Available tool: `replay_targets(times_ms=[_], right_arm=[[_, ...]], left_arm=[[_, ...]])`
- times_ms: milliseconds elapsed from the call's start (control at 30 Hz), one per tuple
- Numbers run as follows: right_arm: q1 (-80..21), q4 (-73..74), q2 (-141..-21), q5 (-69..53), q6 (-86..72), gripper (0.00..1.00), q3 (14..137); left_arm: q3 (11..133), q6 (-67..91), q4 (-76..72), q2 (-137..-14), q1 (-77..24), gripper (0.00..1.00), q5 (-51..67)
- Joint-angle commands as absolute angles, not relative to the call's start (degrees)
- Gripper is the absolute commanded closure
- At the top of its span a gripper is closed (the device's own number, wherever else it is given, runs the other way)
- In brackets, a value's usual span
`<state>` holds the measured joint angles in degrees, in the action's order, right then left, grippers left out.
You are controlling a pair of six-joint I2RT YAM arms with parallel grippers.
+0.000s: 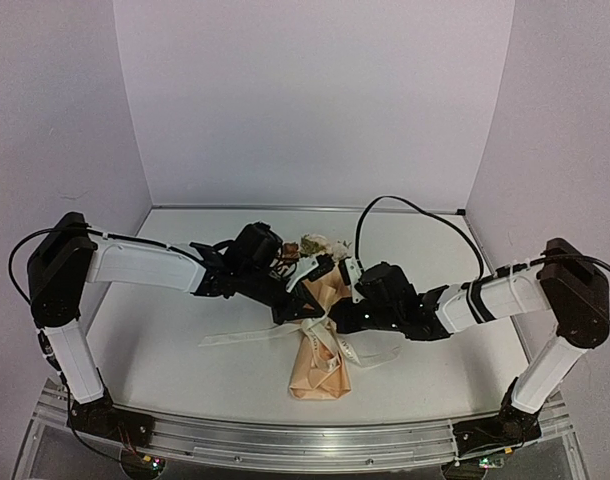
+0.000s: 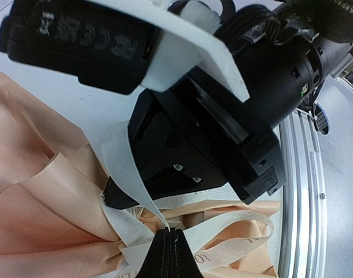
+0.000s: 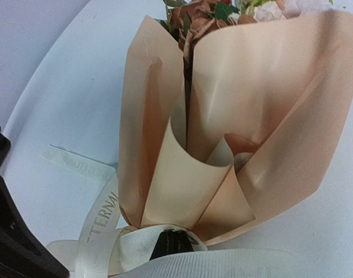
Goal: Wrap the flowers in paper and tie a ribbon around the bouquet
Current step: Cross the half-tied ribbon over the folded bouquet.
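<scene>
- The bouquet (image 1: pixel 320 372) is lying flat in the middle of the table (image 1: pixel 155 330). The flowers (image 1: pixel 313 243) are pointing away from the arms.
- The paper (image 3: pixel 269 116) is wrapping around the stems like a cone, so the flower heads are only peeking out at the wide end.
- The ribbon (image 1: pixel 240 338) is going around the thin waist of the cone, because that is where a tie can squeeze the paper shut. One long tail is trailing off to the left on the table.
- The left gripper (image 2: pixel 169 255) is closed all the way. Its tips are pinching a strand of ribbon right at the waist.
- The right gripper (image 3: pixel 172 243) is shut tight too, with its tips sitting in the ribbon loops. It looks like it is nipping a bit of ribbon as well.
- Both grippers are meeting nose to nose at the same spot, probably so each one is holding one end for making the knot.
- I think the wrapping is done and the tying is going on now. I cannot tell if a knot is tied yet.
</scene>
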<state>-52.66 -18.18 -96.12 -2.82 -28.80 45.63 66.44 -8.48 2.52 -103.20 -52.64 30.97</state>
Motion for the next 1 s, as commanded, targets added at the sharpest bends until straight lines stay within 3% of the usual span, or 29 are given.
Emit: replay_targets(times_ms=[0,967], right_arm=[[-52.8,-25.76,-95.68,-1.57,-29.36,1.0,44.82],[-52.81,-33.53,-96.99,-10.43,-28.54,1.0,44.54]], left_arm=[[65.69,-7.38,1.14,-101.34,-52.06,1.0,32.26],[63.1,-4.92,-3.63,-99.67,-50.52,1.0,33.26]])
